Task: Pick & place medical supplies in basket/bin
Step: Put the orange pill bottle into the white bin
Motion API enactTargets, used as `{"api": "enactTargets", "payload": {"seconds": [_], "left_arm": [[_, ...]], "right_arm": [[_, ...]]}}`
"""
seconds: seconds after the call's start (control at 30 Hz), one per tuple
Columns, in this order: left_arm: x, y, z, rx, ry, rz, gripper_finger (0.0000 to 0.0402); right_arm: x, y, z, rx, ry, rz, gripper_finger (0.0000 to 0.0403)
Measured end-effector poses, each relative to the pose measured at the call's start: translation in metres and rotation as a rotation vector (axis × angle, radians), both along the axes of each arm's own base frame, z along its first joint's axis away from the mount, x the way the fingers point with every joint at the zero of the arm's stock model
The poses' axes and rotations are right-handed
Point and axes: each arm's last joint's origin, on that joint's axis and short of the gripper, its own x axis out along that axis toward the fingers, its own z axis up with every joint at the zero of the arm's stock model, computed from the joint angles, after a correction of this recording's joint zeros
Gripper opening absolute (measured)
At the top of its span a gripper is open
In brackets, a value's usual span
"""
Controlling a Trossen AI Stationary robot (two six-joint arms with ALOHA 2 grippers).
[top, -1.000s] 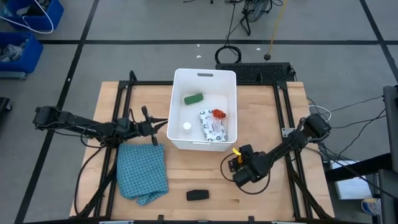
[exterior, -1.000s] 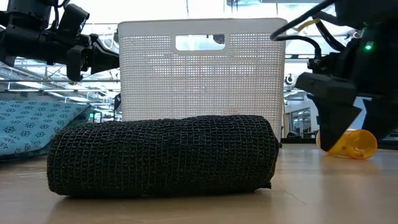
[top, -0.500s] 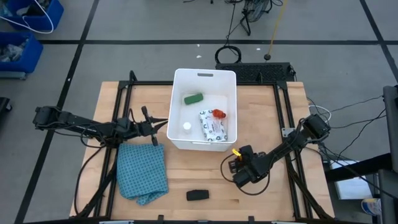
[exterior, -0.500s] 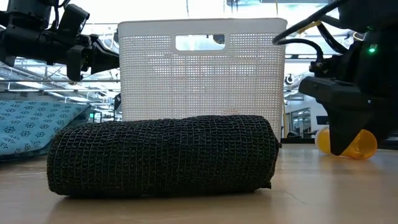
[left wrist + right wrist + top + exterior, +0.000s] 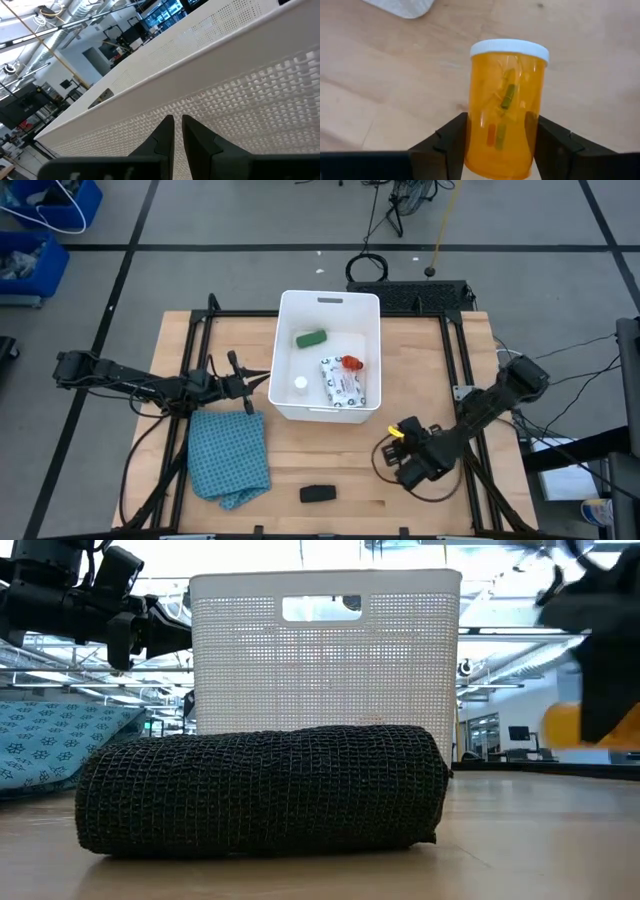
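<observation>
Right tool (image 5: 501,142) low over the table (image 5: 330,455), clamped around orange pill bottle (image 5: 505,105).

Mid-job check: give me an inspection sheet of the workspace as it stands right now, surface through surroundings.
Surface: wooden table.
Job's things: white bin holds green piece, printed packet, small orange-red item, and a small white round item. Black oblong piece lies on the table. Orange pill bottle is in the right gripper.
Clutter: blue checked cloth.
Grippers: right gripper jaws shut on the bottle, raised off the table; left gripper beside the bin, jaws nearly shut, empty.
Cables: black coil behind the table.
Surroundings: blue crates on the floor.
</observation>
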Motion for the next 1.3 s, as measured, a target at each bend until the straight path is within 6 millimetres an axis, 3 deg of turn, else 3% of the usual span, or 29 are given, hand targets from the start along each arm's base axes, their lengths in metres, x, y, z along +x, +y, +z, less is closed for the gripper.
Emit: {"api": "enactTargets", "payload": {"seconds": [0.3, 0.63, 0.87, 1.3], "left_arm": [[0.0, -0.001, 0.0, -0.018, -0.007, -0.025, 0.0042], [0.0, 0.0, 0.0, 0.041, 0.015, -0.024, 0.0042], [0.0, 0.0, 0.0, 0.039, 0.01, -0.024, 0.0042], [0.0, 0.0, 0.001, -0.009, -0.016, -0.022, 0.0042]], "right_arm": [[-0.044, -0.003, 0.051, -0.3, -0.182, 0.3, 0.0158], [-0.067, -0.04, 0.099, -0.682, -0.258, 0.547, 0.0157], [-0.087, -0.064, 0.128, -0.822, -0.286, 0.677, 0.0161], [-0.094, -0.073, 0.165, -0.994, -0.328, 0.828, 0.0159]]}}
